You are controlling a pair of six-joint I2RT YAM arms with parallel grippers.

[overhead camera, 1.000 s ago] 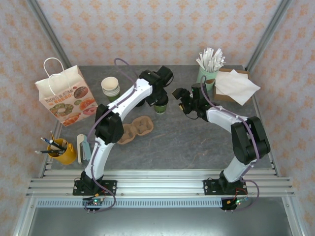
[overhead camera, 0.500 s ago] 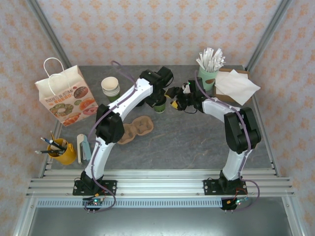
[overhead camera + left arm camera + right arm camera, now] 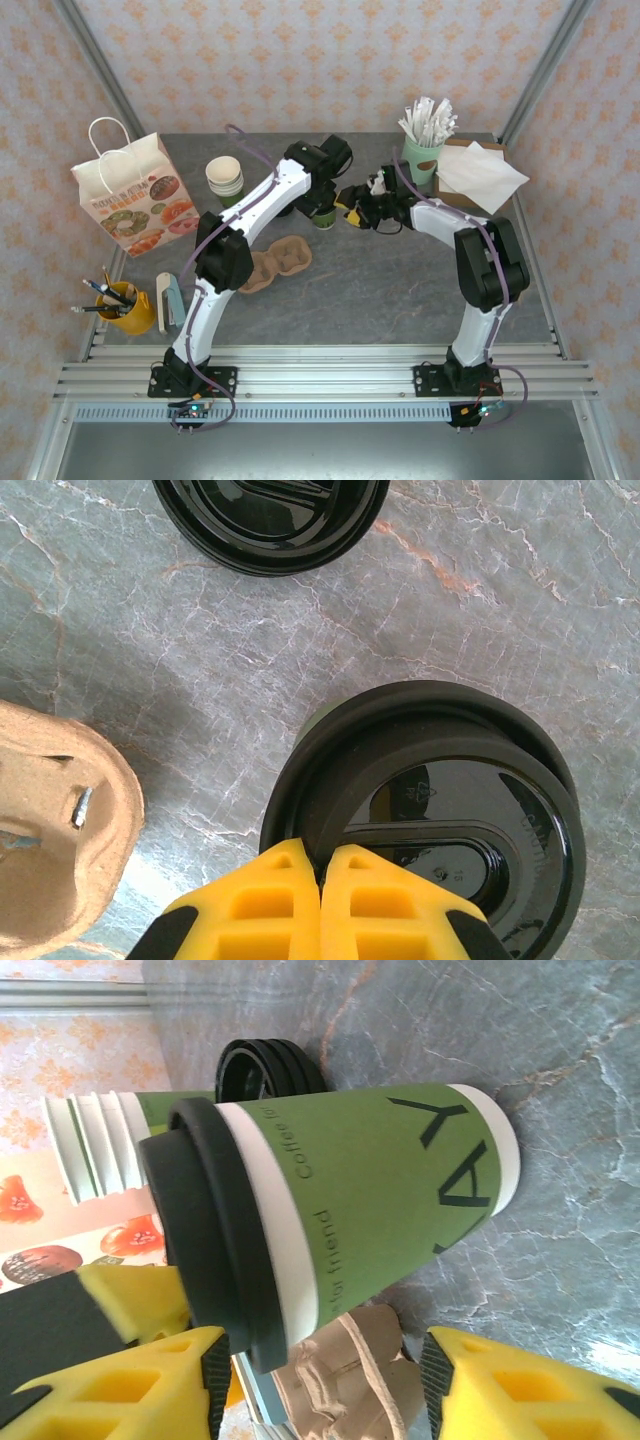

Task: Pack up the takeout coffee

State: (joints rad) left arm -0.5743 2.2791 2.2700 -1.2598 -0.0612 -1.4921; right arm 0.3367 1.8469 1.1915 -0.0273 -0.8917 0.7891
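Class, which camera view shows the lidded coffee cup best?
The right wrist view: the coffee cup shows its green side, cream bands and black lid. The left wrist view gives the lid from above; in the top view the left arm hides its lid.

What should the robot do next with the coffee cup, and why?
Probably close the right pincer on the coffee cup. Its yellow fingers stand open just short of the green wall, not gripping, while the shut left pincer is at the black lid.
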